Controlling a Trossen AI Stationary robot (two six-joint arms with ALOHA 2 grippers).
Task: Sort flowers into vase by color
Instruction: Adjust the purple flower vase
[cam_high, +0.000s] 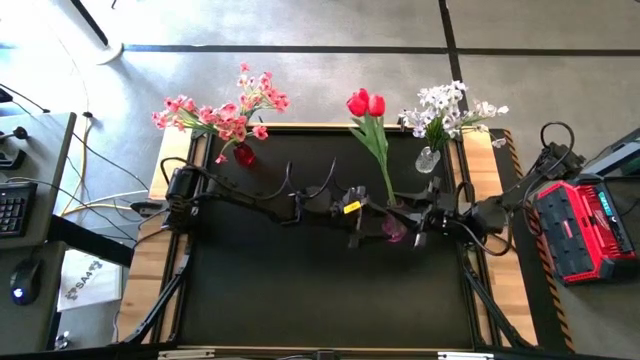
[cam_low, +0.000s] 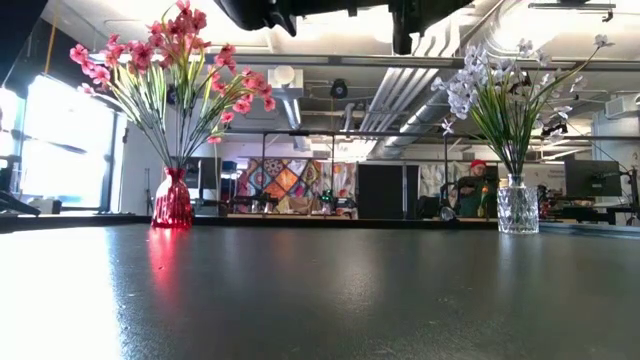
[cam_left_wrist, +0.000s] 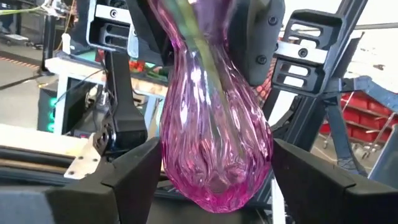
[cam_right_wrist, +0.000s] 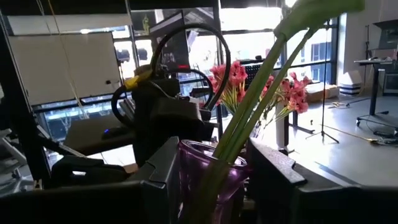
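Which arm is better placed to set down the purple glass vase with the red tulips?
Probably the right. The right gripper grips the purple glass vase at its neck; the left gripper's fingers stand open around its belly.

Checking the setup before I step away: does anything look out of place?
Yes: the purple vase with the red tulips isn't on the table; the right gripper holds it at the neck, lifted, stems leaning.

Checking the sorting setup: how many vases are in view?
3. A red vase with pink flowers stands far-left on the mat. A clear vase with white flowers stands far-right. A purple vase holding red tulips is mid-table between both grippers.
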